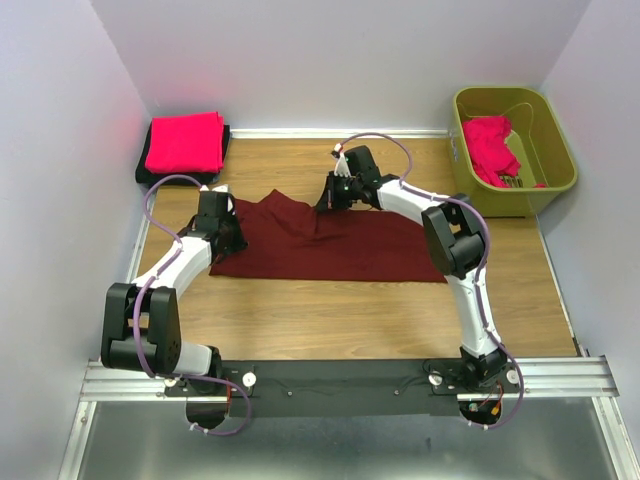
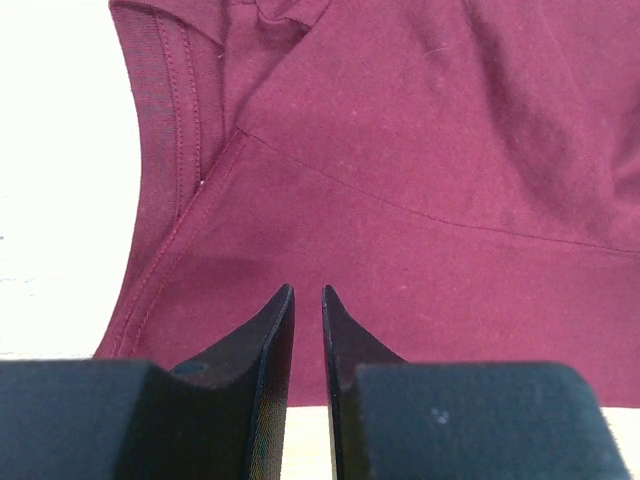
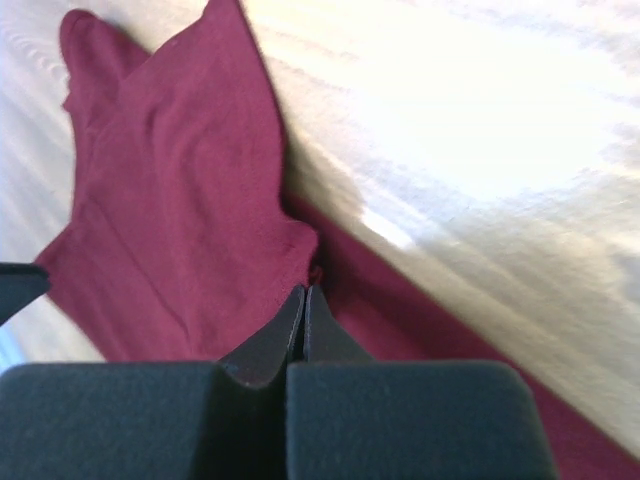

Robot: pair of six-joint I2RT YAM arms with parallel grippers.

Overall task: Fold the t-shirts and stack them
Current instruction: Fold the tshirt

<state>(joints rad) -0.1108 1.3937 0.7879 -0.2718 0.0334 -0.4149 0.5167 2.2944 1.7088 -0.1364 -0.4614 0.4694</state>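
The black shirt (image 1: 145, 175) is mostly hidden under the folded red shirt (image 1: 185, 143). In the left wrist view the maroon shirt (image 2: 400, 200) is cut off at the picture's edges.

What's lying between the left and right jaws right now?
Only the maroon shirt: in the top view its cloth spans the whole stretch from the left gripper to the right gripper.
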